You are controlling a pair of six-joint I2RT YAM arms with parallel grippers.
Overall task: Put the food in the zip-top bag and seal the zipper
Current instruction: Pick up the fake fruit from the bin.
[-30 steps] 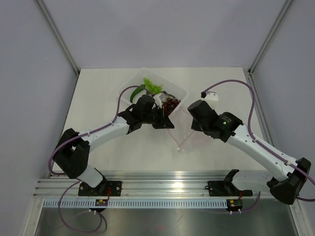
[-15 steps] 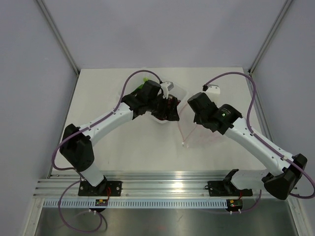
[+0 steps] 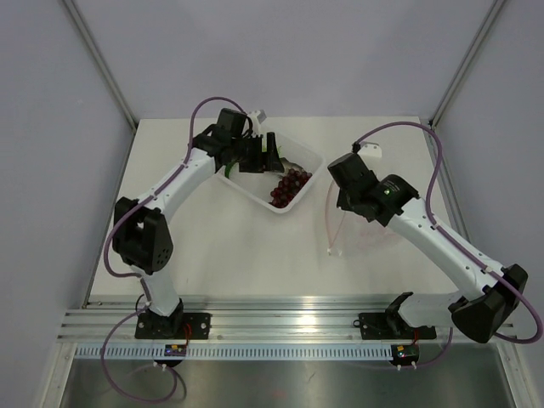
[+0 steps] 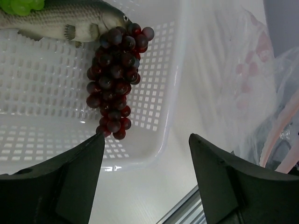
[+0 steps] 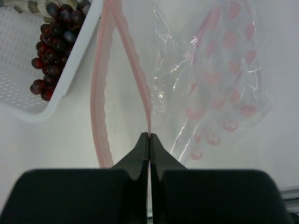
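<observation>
Right wrist shows the right claw [image 5: 149, 136] pinching the zipper [image 5: 99, 79] (left claw [image 4: 145, 140] spread wide, empty, over the tray [image 4: 164, 93]).

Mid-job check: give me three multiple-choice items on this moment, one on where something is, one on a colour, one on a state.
1. Where is the grape bunch?
A) in the white tray
B) inside the bag
C) on the bare table

2. What colour is the zipper on the zip-top bag?
A) blue
B) pink
C) black

3. How do the right jaws stand?
A) wide open over the tray
B) shut on the zipper
C) shut on the tray's rim

Answers:
1 A: the bunch lies on the tray's perforated floor, next to the fish.
2 B: the right wrist view shows a pink strip along the bag's mouth.
3 B: the right jaws meet with the pink strip pinched between them.
</observation>
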